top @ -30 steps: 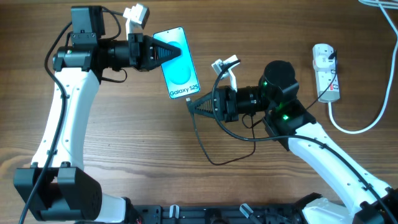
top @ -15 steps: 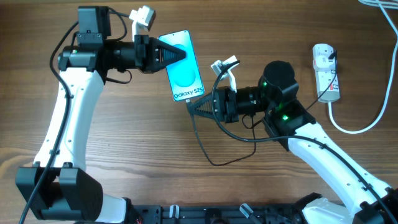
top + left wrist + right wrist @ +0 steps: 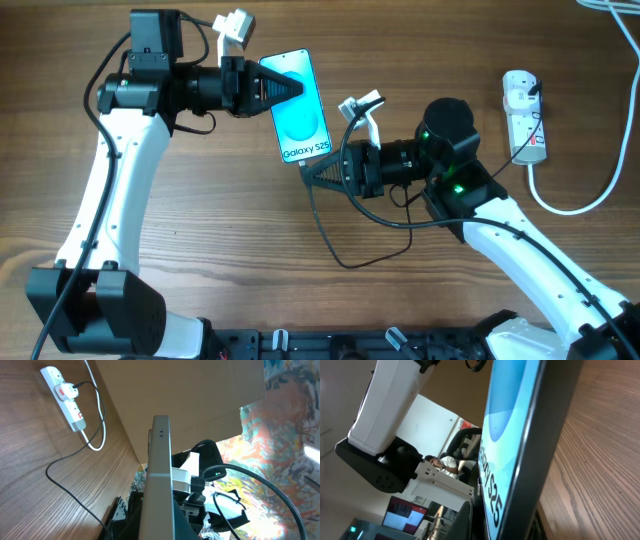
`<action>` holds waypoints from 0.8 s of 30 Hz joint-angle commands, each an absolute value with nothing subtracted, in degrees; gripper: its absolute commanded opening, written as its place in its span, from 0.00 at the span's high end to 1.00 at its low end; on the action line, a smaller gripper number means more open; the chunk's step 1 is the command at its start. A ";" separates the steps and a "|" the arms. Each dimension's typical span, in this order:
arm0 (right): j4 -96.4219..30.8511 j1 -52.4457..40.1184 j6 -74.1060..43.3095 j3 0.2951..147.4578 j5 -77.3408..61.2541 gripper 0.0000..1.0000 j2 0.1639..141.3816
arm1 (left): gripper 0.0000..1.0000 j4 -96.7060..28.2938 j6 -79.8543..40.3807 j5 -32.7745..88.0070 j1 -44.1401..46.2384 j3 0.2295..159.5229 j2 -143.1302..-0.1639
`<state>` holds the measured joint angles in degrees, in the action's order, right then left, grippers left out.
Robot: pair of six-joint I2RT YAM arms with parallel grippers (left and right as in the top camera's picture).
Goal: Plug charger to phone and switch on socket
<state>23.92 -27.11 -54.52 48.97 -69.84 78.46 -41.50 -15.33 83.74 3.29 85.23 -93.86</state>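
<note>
The phone point(image 3: 303, 112), light blue screen reading "Galaxy S25", is held off the table by my left gripper point(image 3: 283, 88), which is shut on its upper end. The left wrist view shows the phone edge-on point(image 3: 160, 470) between the jaws point(image 3: 161, 527). My right gripper point(image 3: 312, 170) is shut on the plug end of the charger, right at the phone's lower edge. The plug tip itself is hidden. The black cable point(image 3: 340, 258) loops below it on the table. The phone's side edge and part of its screen take up the middle of the right wrist view point(image 3: 512, 435). The white socket point(image 3: 525, 115) lies far right, also in the left wrist view point(image 3: 65, 397).
The socket's white lead point(image 3: 575, 203) curves along the right table edge. A white plug sits in the socket point(image 3: 537, 92). Both arms meet over the wooden table's middle point(image 3: 220, 220).
My left arm has carried the phone right and slightly down, bringing its lower edge to the right gripper. The right arm has stayed still.
</note>
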 commanded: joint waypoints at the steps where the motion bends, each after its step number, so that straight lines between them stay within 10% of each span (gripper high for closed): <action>1: 24.47 -26.92 -55.55 49.01 -65.78 0.96 78.54 | 0.96 -41.52 -15.44 85.45 3.38 85.47 -92.99; 24: 24.45 -26.92 -55.70 49.01 -65.52 0.96 78.54 | 0.96 -41.10 -18.48 85.49 1.10 85.47 -92.99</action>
<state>24.05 -27.11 -55.31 48.97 -67.22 78.46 -41.28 -17.08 83.61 1.32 85.23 -93.86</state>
